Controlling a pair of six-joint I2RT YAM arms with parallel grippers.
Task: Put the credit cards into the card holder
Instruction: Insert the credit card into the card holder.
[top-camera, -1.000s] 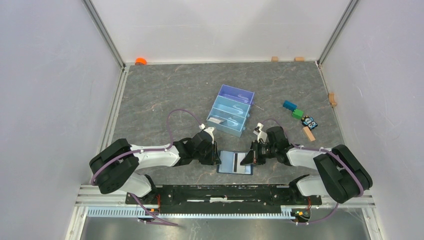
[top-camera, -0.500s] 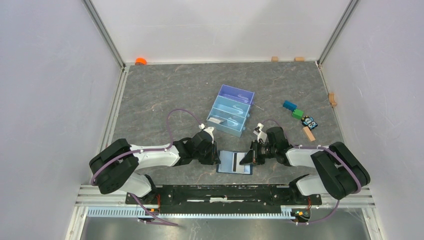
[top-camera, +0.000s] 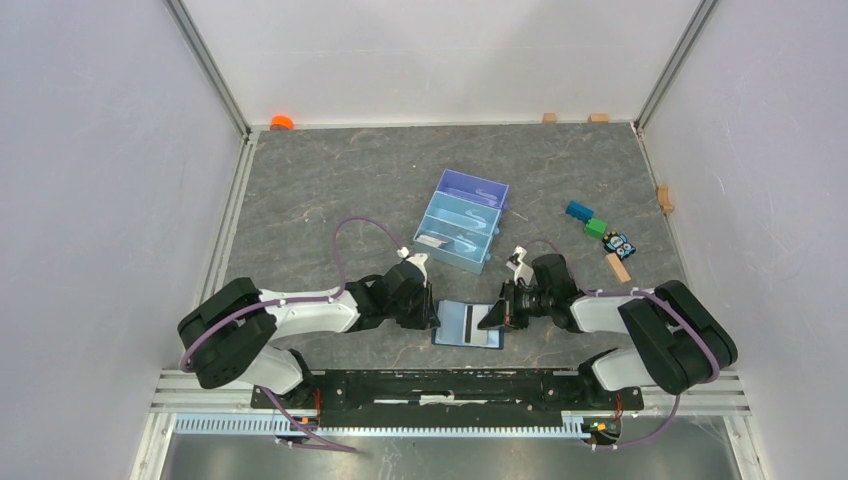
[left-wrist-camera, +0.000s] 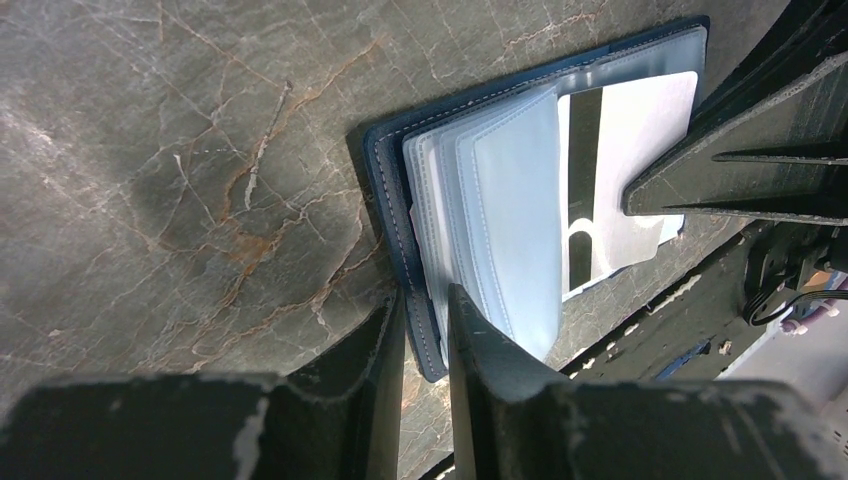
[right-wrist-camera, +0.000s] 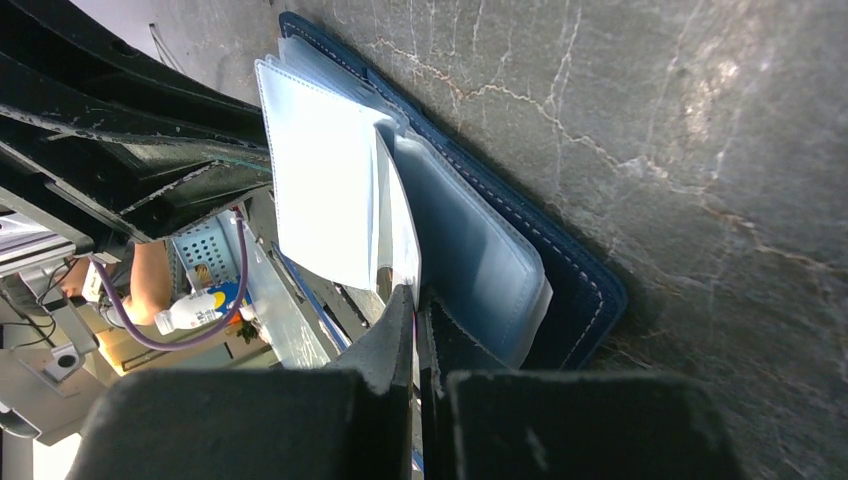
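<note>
The navy card holder (top-camera: 447, 328) lies open on the table near the front edge, between my two grippers. My left gripper (top-camera: 432, 316) is shut on its left cover edge; in the left wrist view its jaws (left-wrist-camera: 425, 300) straddle the navy edge (left-wrist-camera: 392, 190) beside the pale blue pockets. My right gripper (top-camera: 497, 316) is shut on a white credit card (top-camera: 480, 322) with a dark stripe. The card (left-wrist-camera: 625, 150) lies at the pockets' open side, part of it under a clear flap. In the right wrist view the gripper (right-wrist-camera: 415, 292) pinches the card (right-wrist-camera: 325, 180) over the holder (right-wrist-camera: 565, 265).
A light-blue and purple tray (top-camera: 462, 220) stands behind the holder with more pale cards (top-camera: 433, 241) in it. Coloured toy blocks (top-camera: 600, 232) lie to the right. An orange object (top-camera: 282, 122) and small wooden blocks (top-camera: 549, 118) sit along the back wall.
The card holder and the card have shifted slightly to the left. Both arms have barely moved and keep their grips.
</note>
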